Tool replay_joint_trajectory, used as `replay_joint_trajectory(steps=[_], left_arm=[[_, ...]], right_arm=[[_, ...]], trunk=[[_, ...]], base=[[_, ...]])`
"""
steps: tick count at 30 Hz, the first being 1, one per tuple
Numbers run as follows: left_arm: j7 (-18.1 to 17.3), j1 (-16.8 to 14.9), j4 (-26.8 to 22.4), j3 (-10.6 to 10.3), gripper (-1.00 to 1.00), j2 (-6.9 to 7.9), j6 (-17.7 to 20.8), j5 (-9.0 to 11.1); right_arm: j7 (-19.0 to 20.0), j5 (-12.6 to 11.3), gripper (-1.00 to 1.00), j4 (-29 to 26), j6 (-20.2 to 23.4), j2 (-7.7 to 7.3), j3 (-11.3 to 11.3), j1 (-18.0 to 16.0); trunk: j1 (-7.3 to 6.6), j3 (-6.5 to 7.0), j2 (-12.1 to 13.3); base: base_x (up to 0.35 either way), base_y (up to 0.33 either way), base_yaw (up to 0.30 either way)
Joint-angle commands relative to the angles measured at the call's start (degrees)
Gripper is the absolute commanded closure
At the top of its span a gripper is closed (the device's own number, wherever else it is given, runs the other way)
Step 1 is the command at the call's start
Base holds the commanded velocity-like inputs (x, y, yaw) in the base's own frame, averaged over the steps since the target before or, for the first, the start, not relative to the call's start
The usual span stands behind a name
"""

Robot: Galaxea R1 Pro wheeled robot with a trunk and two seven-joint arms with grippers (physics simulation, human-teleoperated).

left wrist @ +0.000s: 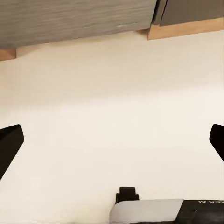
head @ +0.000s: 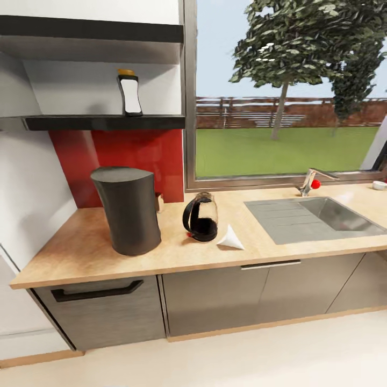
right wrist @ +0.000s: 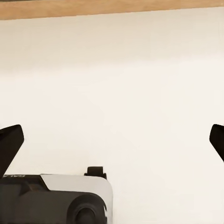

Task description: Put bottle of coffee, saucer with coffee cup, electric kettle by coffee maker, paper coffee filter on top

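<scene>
the left gripper and right gripper hang spread and empty over bare floor, likely stowed for the approach. the head view alone gives the worktop: coffee maker toward its left end, kettle and filter near the front edge, bottle on the shelf.

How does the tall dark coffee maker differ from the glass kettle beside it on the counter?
The coffee maker is taller and bulkier; the electric kettle is short and rounded. The coffee maker is opaque matte grey, while the kettle has a see-through body over a dark base. The kettle has a black loop handle; the coffee maker shows none. Both stand upright on the wooden countertop, apart from each other.
</scene>
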Motion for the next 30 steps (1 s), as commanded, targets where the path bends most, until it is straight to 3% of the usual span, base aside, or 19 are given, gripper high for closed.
replay_joint_trajectory(steps=[1, 5, 10, 11, 15, 17, 21, 24, 27, 30], left_arm=[[0.09, -0.02, 1.1, -0.03, -1.0, 1.06, -0.22, -0.01], [0.17, 0.01, 4.47, -0.02, -1.0, 4.4, -0.32, 0.25], [0.19, 0.02, 9.14, -0.03, -1.0, 6.82, -0.35, 0.2], [0.19, 0.04, 11.22, -0.06, -1.0, 7.6, -0.22, 0.09], [0.19, 1.49, 12.77, -0.07, -1.0, 8.52, 0.16, 0.03], [0.19, 2.13, 12.93, -0.07, -1.0, 9.03, 0.27, 0.03], [0.2, 3.37, 13.13, -0.08, -1.0, 10.04, 0.42, 0.02], [0.2, 4.32, 13.17, -0.08, -1.0, 10.44, 0.49, 0.02], [0.14, 4.74, 13.22, -0.08, -1.0, 10.6, 0.53, 0.0], [0.12, 4.88, 13.33, -0.08, -1.0, 10.64, 0.59, -0.04]], right_arm=[[0.01, -0.02, -1.0, -0.08, -0.17, 0.02, 0.05, -0.05], [-0.04, -0.21, -1.0, -1.76, -0.25, 0.12, 0.07, -0.06], [-0.39, -0.42, -1.0, -9.09, -1.42, 0.37, -0.09, -0.09], [-3.5, -0.52, -1.0, -15.21, -1.73, 1.17, -0.1, -0.08], [-14.07, -0.57, -1.0, -27.0, -1.5, 4.41, -0.08, -0.11], [-16.81, -0.58, -1.0, -31.54, -0.84, 5.5, -0.05, -0.12], [-19.47, -0.52, -1.0, -39.51, 5.31, 7.61, -0.03, -0.69], [-21.14, -0.5, -1.0, -44.38, 14.74, 9.12, -0.02, -2.9], [-22.54, -0.5, -1.0, -46.53, 22.26, 9.87, -0.05, -6.71], [-24.18, -0.5, -1.0, -46.93, 26.2, 10.22, -0.09, -11.92]], trunk=[[0.03, -0.12, -0.12], [0.03, -0.12, -0.12], [0.03, -0.12, -0.12], [0.03, -0.12, -0.12], [0.03, -0.12, -0.12], [0.03, -0.12, -0.12], [0.03, -0.12, -0.12], [0.03, -0.12, -0.12], [0.03, -0.12, -0.12], [0.03, -0.12, -0.12]], base=[[0.0, 0.313, -0.028], [0.0, 0.314, -0.014], [0.0, 0.314, -0.003], [0.0, 0.314, 0.0], [0.0, 0.314, 0.0], [0.0, 0.314, 0.0], [0.0, 0.314, 0.0], [0.0, 0.314, 0.0], [0.0, 0.314, 0.0], [0.0, 0.314, 0.0]])
